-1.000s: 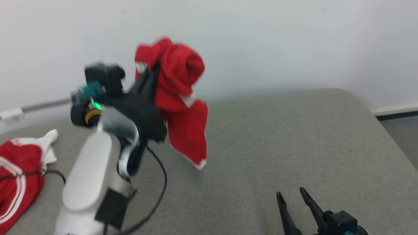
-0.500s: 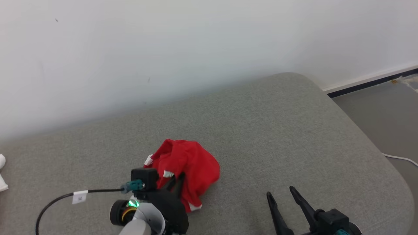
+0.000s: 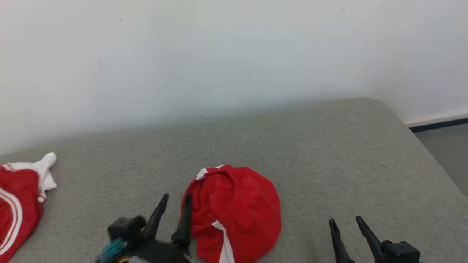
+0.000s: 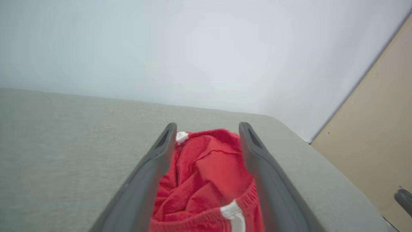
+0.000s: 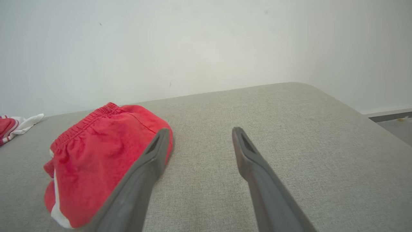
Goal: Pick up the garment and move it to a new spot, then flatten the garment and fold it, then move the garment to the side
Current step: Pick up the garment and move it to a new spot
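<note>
At the far left of the grey upholstered surface (image 3: 329,153), a second red-and-white garment (image 3: 16,208) is seen lying. Further right, the left tool (image 3: 177,198) is held low with its fingers spread apart and nothing gripped. The crumpled red garment (image 3: 237,208) is laid on the surface against that tool's right-hand finger, and in the left wrist view it is seen between both fingers. Well to the right, the right tool (image 3: 345,220) is held wide open and empty.
</note>
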Controlling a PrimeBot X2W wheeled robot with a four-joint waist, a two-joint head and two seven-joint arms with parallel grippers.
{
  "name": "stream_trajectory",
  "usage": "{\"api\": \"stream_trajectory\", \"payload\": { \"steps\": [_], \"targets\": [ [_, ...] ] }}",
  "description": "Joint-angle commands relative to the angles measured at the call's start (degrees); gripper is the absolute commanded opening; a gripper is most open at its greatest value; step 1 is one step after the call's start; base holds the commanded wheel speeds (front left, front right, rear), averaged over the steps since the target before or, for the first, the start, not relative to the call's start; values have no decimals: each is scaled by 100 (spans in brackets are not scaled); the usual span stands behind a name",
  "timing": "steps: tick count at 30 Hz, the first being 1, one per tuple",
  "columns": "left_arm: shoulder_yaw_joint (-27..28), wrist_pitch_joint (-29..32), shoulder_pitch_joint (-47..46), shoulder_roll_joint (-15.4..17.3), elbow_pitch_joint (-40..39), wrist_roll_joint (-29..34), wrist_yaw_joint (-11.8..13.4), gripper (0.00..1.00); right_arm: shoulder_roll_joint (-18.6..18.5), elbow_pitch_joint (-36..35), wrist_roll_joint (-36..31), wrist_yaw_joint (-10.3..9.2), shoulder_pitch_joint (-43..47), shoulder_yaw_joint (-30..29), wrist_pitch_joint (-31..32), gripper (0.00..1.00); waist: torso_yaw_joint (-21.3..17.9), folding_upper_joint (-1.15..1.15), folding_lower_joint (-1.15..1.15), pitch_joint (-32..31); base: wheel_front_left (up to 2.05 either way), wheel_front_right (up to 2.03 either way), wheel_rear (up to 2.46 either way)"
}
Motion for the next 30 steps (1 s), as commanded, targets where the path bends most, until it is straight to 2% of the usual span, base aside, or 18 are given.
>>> {"api": "stream_trajectory", "payload": {
  "steps": [1,4,9,14,19,30],
  "targets": [
    [49,-50,213,58,-133,143,57,100,5,17,-32,19,102,-25,-27,100,300,0,0,-198,0,0,0],
    [285,-96,705,319,-611,467,303,100,3,32,-66,19,156,-178,-44,100,461,0,0,-264,0,0,0],
    [948,-97,1540,380,-1489,924,477,100,4,109,-153,19,190,-347,-148,100,666,0,0,-347,0,0,0],
    [1425,-99,2170,444,-1752,1260,362,100,3,303,-113,19,264,-385,-236,100,791,0,0,-476,0,0,0],
    [1593,-100,2547,558,-1494,1530,178,100,5,522,-78,19,283,-243,-166,100,834,0,0,-547,0,0,0],
    [1868,-101,2782,422,-1053,1641,-6,100,4,722,-52,20,346,-258,-46,100,760,0,0,-539,0,0,0]
  ]
}}
